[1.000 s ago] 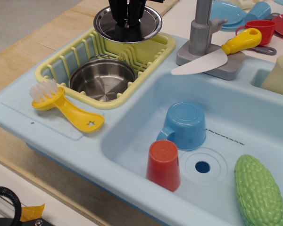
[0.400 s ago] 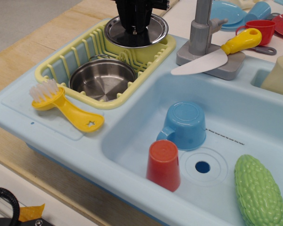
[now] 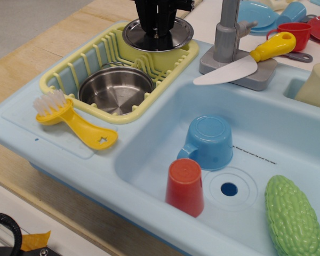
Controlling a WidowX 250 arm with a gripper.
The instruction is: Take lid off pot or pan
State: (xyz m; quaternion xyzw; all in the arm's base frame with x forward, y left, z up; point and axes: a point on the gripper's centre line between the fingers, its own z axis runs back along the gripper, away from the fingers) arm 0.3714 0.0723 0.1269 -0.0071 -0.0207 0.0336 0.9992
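You are holding the lid [image 3: 158, 34] by its knob, jaws clenched on it, over the rack's far end (pot [image 3: 116, 89] already bare); next, set it down

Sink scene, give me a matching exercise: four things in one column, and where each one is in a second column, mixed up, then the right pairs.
Things:
1. lid
2. pot
3. scrub brush
4. toy knife

Places:
A. on the flat ledge left of the basin
B. at the far end of the yellow dish rack, under the gripper
C. uncovered in the near part of the dish rack
D. across the faucet base

Pairs: 1-B, 2-C, 3-A, 4-D
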